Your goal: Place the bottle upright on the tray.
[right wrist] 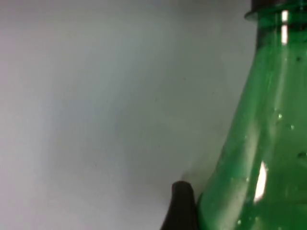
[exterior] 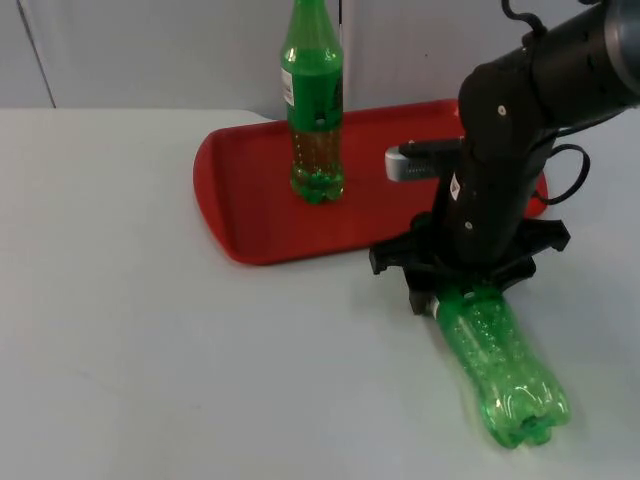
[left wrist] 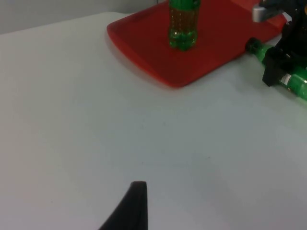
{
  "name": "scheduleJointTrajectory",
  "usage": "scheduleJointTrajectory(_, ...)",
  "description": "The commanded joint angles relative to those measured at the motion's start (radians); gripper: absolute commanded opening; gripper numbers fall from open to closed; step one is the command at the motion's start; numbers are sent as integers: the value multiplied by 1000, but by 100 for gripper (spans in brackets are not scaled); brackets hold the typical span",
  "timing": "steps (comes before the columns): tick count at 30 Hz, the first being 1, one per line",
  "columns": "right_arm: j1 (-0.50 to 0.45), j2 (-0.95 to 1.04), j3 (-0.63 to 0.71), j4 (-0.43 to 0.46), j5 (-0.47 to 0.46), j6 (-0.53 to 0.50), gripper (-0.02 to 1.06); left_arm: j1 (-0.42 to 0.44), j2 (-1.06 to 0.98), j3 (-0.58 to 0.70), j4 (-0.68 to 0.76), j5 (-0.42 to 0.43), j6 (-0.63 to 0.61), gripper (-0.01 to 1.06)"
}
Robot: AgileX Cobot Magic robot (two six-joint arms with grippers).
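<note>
The lying bottle (exterior: pixel 505 375) is clear green plastic, glossy, with bright glints along its shoulder and a dimpled, lobed base. The standing bottle (exterior: pixel 315 110) is the same shiny green plastic with a paper-like label. The tray (exterior: pixel 250 200) looks like smooth red plastic with a soft sheen. The bench (exterior: pixel 150 350) is matt white. The right pincer (exterior: pixel 455 285) is matt black.

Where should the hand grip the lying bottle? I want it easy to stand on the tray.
Grip the lying bottle at its upper body just below the neck, coming from above with one finger on each side. It lies flat on the table, neck toward the tray, so that narrower part probably fits the right hand and lets the base swing down.
</note>
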Motion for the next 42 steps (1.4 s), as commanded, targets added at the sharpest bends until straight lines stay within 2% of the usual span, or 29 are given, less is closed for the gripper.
scheduleJointTrajectory(1,5,-3,-1,12,10,-8,0,2,-3,3,2,-1,-3,105)
scheduleJointTrajectory(4,5,-36,-1,1,2,-27,0,2,-3,3,2,-1,-3,105)
scheduleJointTrajectory(10,5,-138,-1,-96,-9,-27,0,2,-3,3,2,-1,-3,105)
scheduleJointTrajectory(22,3,-405,-1,-268,-141,-11,0,2,-3,3,2,-1,-3,105)
scheduleJointTrajectory(25,2,-463,-1,-360,-158,14,0,2,-3,3,2,-1,-3,105)
scheduleJointTrajectory(26,2,-463,-1,-360,-158,14,0,2,-3,3,2,-1,-3,105)
scheduleJointTrajectory(29,-4,-487,-1,-467,-161,68,0,2,-3,3,2,-1,-3,105)
scheduleJointTrajectory(31,-12,-489,-1,-475,-177,74,0,2,-3,3,2,-1,-3,105)
scheduleJointTrajectory(36,-79,-491,0,-477,-301,110,0,2,-3,3,2,-1,-3,105)
scheduleJointTrajectory(37,-79,-491,0,-477,-301,110,0,2,-3,3,2,-1,-3,105)
scheduleJointTrajectory(42,-146,-491,49,-477,-554,157,0,2,-3,3,2,-1,-3,105)
